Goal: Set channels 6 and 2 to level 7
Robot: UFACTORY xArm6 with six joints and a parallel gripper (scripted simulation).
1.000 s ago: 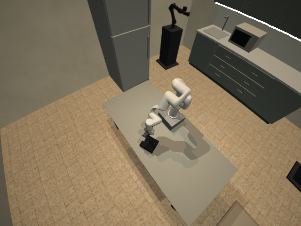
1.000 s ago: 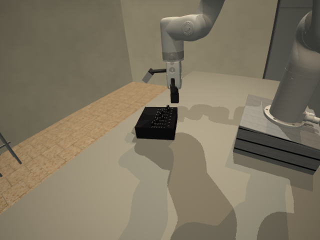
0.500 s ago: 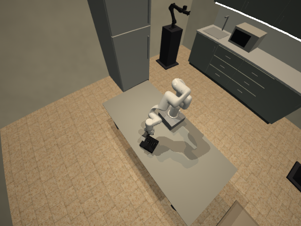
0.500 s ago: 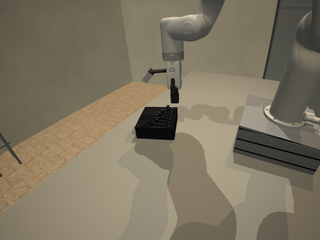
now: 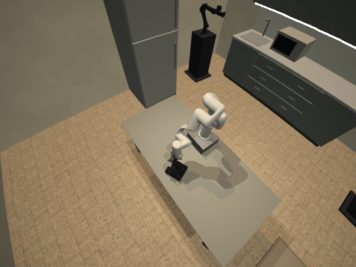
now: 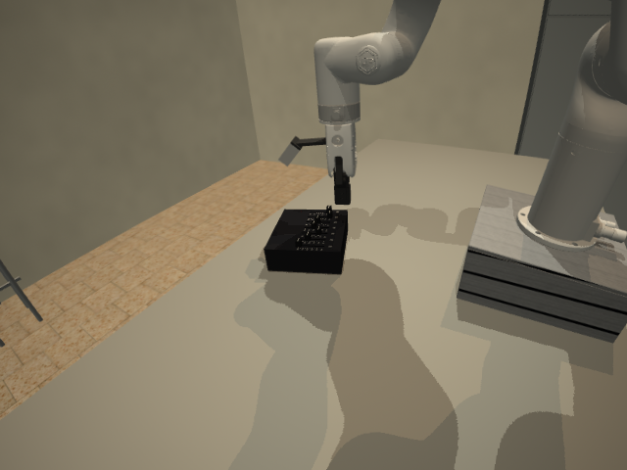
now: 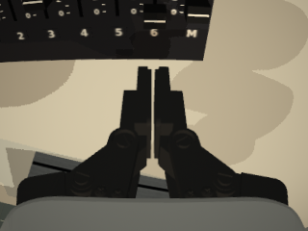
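Note:
The black lighting desk [image 5: 175, 172] [image 6: 303, 258] [image 7: 103, 46] stands upright on the grey table [image 5: 218, 212] [image 6: 167, 364]. In the wrist view its near edge shows labels 2 to 6 and M. The channel 6 fader cap [image 7: 154, 14] sits low, near the 0 mark. My gripper [image 7: 152, 87] [image 6: 342, 199] [image 5: 176, 158] is shut with nothing between the fingers. It hangs a little above the desk's edge, just off its end, about in line with channel 6.
The M fader cap [image 7: 198, 10] stands right beside channel 6. The arm's base plate [image 6: 542, 273] [image 5: 205, 142] sits on the table to the right of the desk. The table edge [image 6: 152, 304] drops to the tiled floor on the left.

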